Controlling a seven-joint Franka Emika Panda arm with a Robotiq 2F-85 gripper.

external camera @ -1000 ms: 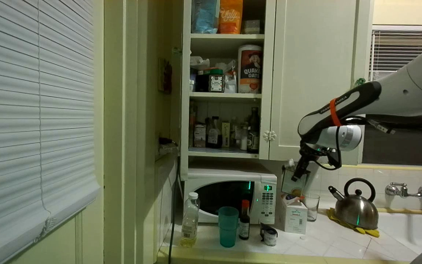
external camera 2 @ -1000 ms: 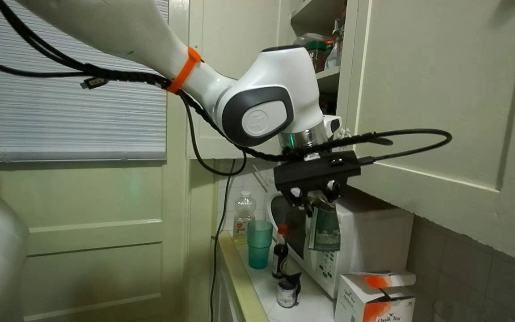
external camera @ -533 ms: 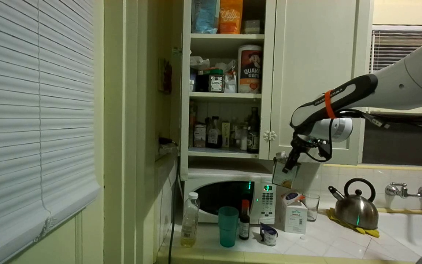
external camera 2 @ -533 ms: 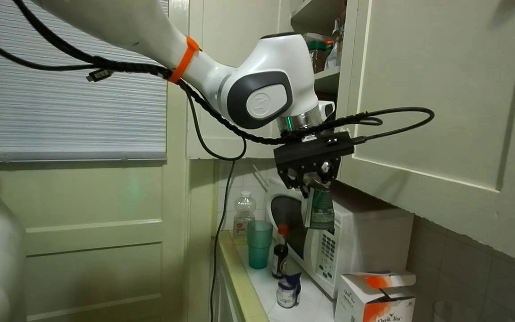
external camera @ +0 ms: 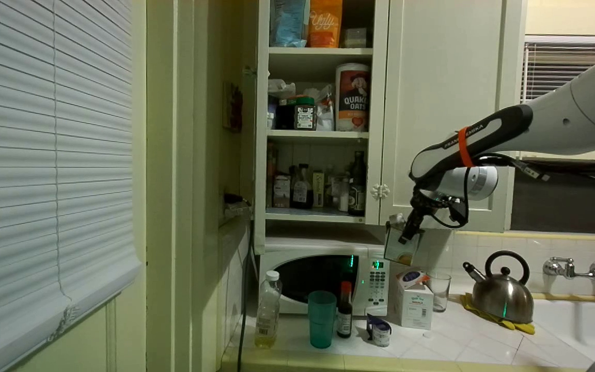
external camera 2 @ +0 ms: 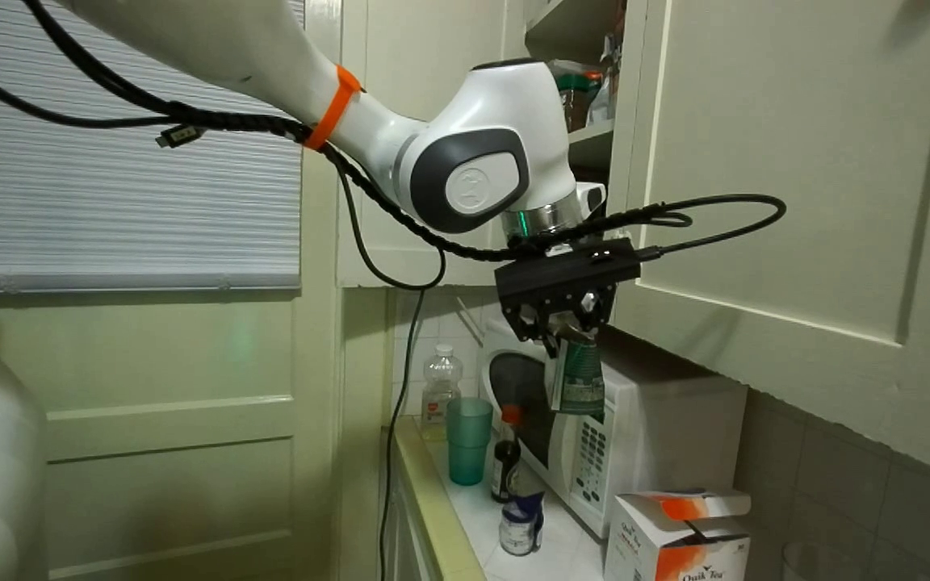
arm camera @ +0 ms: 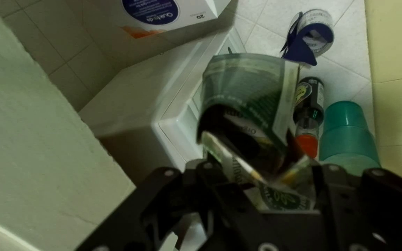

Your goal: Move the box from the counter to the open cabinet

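The box is a small pale carton with a greenish front, in both exterior views (external camera: pixel 398 250) (external camera 2: pixel 582 379) and the wrist view (arm camera: pixel 246 80). Its top flaps are open and crumpled. My gripper (external camera: pixel 404 239) is part open, holding these flaps, also in an exterior view (external camera 2: pixel 570 343) and the wrist view (arm camera: pixel 263 174). The box hangs tilted in the air, above the counter (external camera: pixel 468 343) and near the microwave's right front corner. The open cabinet (external camera: pixel 318 135) is up and to the left of the gripper; its shelves partly show in an exterior view (external camera 2: pixel 592 133).
A white microwave (external camera: pixel 328 242) stands under the cabinet. A taller tea carton (external camera: pixel 414 307), a purple-and-white can (external camera: pixel 380 333), a red-capped bottle (external camera: pixel 345 312), a teal cup (external camera: pixel 321 320) and a clear bottle (external camera: pixel 267 310) stand on the counter. A panelled door (external camera 2: pixel 788 161) is close beside the gripper.
The gripper and the held box moved up and slightly left in both exterior views during the first half second. Since then they look still. The gripper stayed part open, holding the box.
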